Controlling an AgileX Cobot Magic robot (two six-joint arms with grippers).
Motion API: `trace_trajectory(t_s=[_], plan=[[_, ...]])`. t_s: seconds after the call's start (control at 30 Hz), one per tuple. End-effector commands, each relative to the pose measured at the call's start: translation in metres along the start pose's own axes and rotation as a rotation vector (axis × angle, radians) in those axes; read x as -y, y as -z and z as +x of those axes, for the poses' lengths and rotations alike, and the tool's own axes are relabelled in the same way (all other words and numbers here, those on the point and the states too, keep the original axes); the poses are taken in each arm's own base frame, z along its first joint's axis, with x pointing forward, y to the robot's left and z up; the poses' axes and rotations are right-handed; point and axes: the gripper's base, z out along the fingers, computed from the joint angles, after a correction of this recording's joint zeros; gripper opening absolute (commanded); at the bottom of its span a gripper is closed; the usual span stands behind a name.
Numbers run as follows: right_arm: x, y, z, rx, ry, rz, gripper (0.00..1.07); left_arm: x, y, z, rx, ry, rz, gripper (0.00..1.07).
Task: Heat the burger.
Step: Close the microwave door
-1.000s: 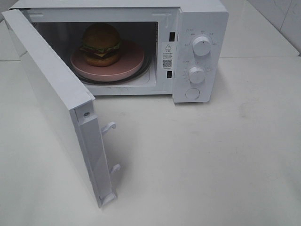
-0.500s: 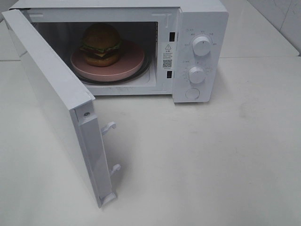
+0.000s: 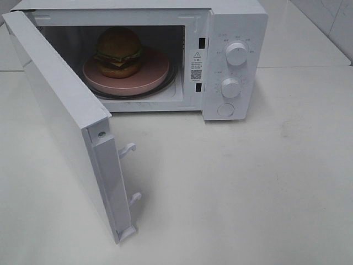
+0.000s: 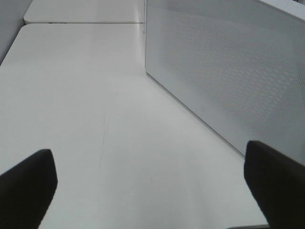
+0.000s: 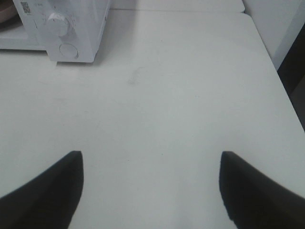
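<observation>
Ahead of the left gripper [image 4: 150, 191], off toward one of its fingers [image 4: 276, 186], the microwave door [image 4: 228, 71] is standing open on its edge, its perforated panel facing the wrist camera. The left gripper's jaws are standing spread wide and are gripping nothing; they are hanging over the bare white table [image 4: 86, 119]. The door is sitting near this gripper but is not touching it.

Well ahead of the right gripper [image 5: 150, 191], the microwave's control panel [image 5: 90, 19] is showing, with a round knob [image 5: 58, 21] and a round button [image 5: 69, 50] just under that knob. The right gripper's jaws are likewise standing spread, pinching nothing, with only table surface lying between the two dark fingers.

Farther off from both grippers, the burger [image 3: 118, 52] is sitting upright inside the cavity of the microwave [image 3: 237, 22], resting on the pink plate [image 3: 151, 77]. It is sitting toward the side of the plate that lies nearer the left gripper, leaving the plate's other side bare. The door is hanging open on the left gripper's side, and two white latch hooks [image 3: 128, 148] are sticking out of its free edge toward the right gripper's side. Neither gripper is touching the burger, the plate or the microwave.
</observation>
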Motion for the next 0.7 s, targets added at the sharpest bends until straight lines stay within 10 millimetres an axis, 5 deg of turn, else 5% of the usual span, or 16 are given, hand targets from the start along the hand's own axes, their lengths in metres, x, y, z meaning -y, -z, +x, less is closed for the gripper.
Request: trace_trajectory(t_s=[0.03, 0.7], plan=[[0.0011, 0.0062, 0.0048, 0.043, -0.021, 0.005, 0.76, 0.0001, 0.0008, 0.0002, 0.009, 0.004, -0.004, 1.0], [0.0005, 0.0063, 0.0049, 0.041, -0.028, 0.022, 0.76, 0.0001, 0.0009, 0.0003, 0.01, 0.004, -0.004, 1.0]])
